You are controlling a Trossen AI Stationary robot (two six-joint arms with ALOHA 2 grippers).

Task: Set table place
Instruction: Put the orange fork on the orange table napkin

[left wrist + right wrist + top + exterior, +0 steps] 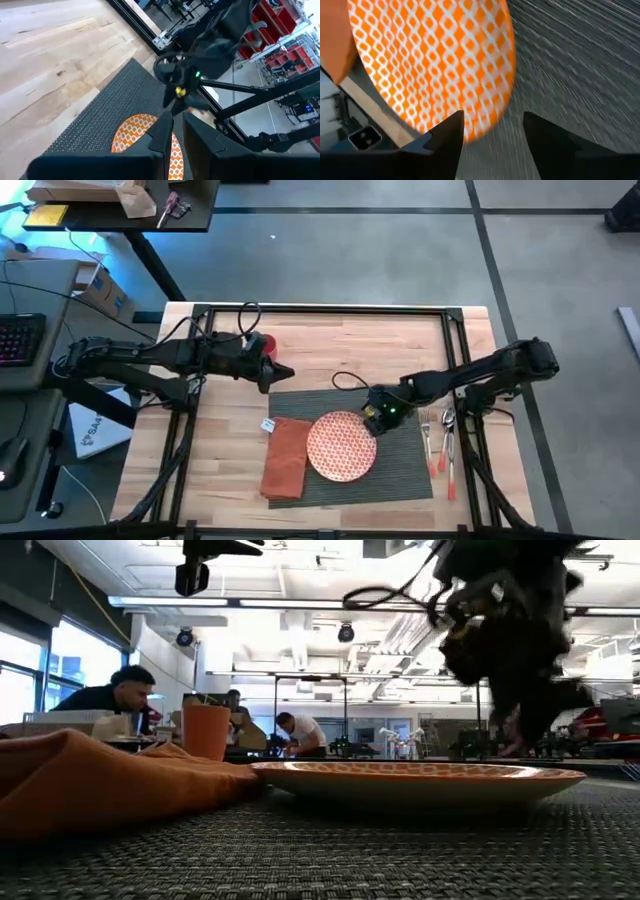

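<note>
The dark grey ribbed placemat [400,465] lies flat on the wooden table [330,330]. The round orange-patterned plate [341,446] rests on the placemat near its middle, also seen as the plate [435,60]. A rust-orange napkin [285,457] lies folded at the plate's left. My right gripper [375,418] hangs open just over the plate's far right rim; its fingers [445,140] hold nothing. My left gripper [283,372] hovers shut over the placemat's far left corner.
Cutlery with orange handles [442,442] lies along the placemat's right edge. An orange cup [206,730] stands on the wood at the far left, beside my left arm. A black frame [320,308] runs along the table's edges. People sit in the room behind.
</note>
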